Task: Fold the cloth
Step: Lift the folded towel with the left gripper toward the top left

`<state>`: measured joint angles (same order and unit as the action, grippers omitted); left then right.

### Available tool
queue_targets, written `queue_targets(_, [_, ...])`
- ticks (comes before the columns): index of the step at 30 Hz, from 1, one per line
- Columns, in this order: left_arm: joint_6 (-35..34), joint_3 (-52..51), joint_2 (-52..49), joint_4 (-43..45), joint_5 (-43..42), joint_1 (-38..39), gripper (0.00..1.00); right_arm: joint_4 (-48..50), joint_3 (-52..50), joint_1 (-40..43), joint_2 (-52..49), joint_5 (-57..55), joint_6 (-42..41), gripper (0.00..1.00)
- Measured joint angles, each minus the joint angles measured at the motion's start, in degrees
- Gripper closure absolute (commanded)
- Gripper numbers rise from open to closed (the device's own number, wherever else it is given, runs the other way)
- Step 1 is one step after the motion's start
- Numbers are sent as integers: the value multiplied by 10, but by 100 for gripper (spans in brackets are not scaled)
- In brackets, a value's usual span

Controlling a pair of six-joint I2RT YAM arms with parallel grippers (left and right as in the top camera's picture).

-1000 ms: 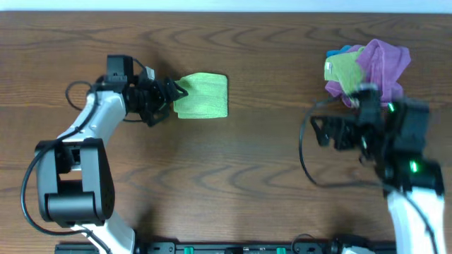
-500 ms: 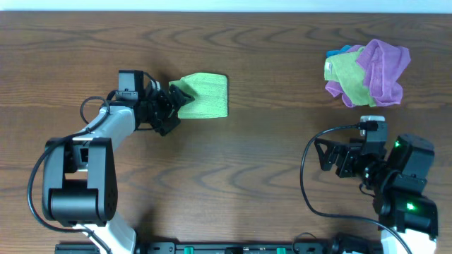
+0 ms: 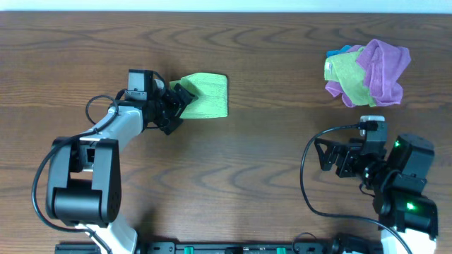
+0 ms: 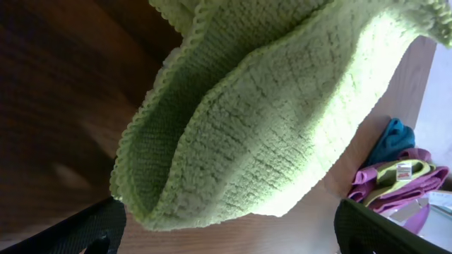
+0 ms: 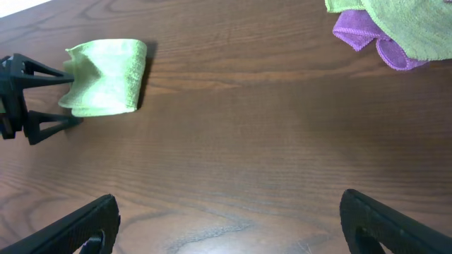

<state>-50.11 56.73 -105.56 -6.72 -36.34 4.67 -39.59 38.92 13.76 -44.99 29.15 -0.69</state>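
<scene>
The green cloth (image 3: 206, 97) lies folded near the far edge — its rumpled left side seemingly needs flattening. The left gripper (image 3: 176, 107) straddles it wide open; the right gripper (image 3: 320, 155) gapes, empty.

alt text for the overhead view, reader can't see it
The open left gripper is at the edge of a folded green cloth on a dark wooden table. The right gripper, also open, holds nothing, and a pile of purple, green and blue cloths lies beyond it.
</scene>
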Motion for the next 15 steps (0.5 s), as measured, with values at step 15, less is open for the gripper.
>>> queue_targets(15, [-32,0,-29,81,10,11,16,0,0,0,0,0,-1,1])
